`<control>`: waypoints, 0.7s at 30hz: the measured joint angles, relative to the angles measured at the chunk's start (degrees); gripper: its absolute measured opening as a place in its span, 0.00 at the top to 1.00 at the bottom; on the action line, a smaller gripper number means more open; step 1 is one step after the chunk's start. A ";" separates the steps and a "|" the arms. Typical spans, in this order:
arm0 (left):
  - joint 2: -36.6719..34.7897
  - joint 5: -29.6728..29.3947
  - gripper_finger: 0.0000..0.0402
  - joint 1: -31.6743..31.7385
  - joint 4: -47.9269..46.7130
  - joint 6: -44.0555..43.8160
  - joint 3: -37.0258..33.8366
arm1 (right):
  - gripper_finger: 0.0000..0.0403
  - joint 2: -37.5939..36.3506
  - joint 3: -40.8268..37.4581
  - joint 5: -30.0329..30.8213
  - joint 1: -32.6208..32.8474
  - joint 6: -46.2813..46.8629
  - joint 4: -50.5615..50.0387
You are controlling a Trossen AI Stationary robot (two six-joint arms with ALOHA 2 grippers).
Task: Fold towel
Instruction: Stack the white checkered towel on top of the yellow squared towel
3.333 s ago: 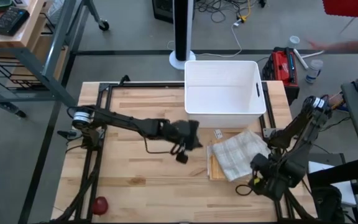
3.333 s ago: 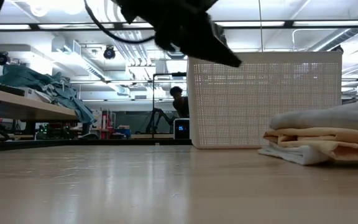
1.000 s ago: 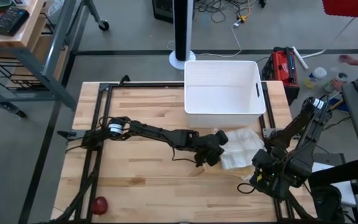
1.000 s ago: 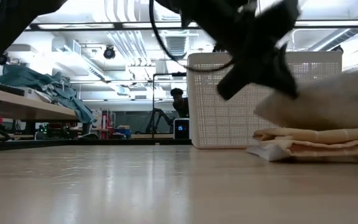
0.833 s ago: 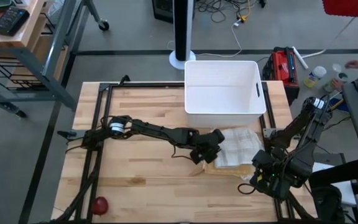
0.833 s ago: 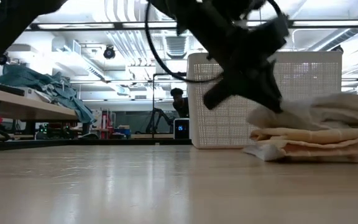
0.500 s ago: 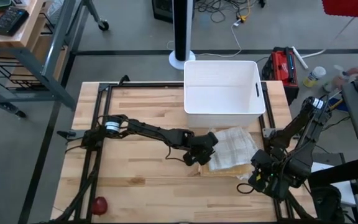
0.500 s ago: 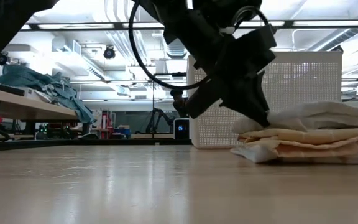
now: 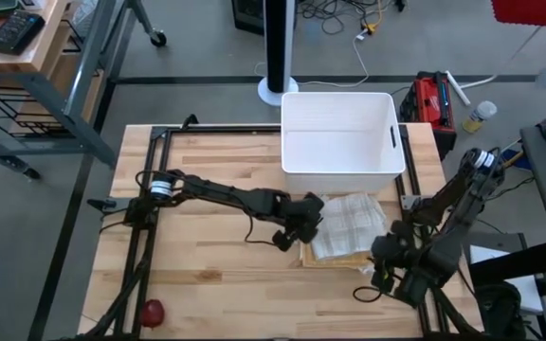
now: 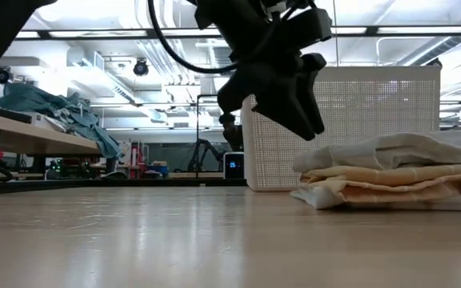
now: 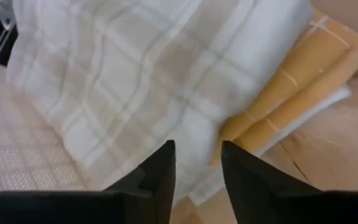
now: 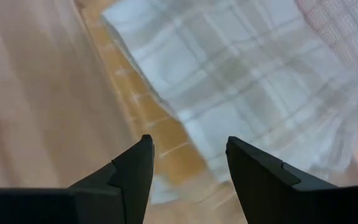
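two jaws parted, empty; soft plaid towel (image 9: 347,225) folded on orange cloth (image 11: 291,87).

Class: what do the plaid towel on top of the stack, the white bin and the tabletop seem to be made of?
Plaid towel: likely woven cotton, matte; it drapes and creases.
White bin: probably moulded plastic, smooth inside, fine perforated wall in the low view.
Tabletop: wood, butcher-block strips with visible grain.

Both arms are dark, slender, multi-jointed. The left arm (image 9: 218,194) carries a pale round cap at one joint and a loose black cable looping below the forearm. Left gripper (image 11: 197,163): two black, tapered, wedge-shaped fingers. The right gripper (image 12: 188,163) has matching black angular fingers.
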 joint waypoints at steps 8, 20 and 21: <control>-1.73 3.13 0.69 0.04 -2.90 -5.15 -0.59 | 0.51 4.45 -5.81 0.19 -2.76 -11.93 2.18; -1.83 9.80 0.81 0.00 -4.18 -11.58 -0.79 | 0.49 10.94 -6.12 0.53 -6.39 -25.32 5.00; -1.83 9.85 0.82 0.00 -3.64 -11.68 -0.81 | 0.49 11.85 -6.12 -0.29 -6.94 -26.34 5.19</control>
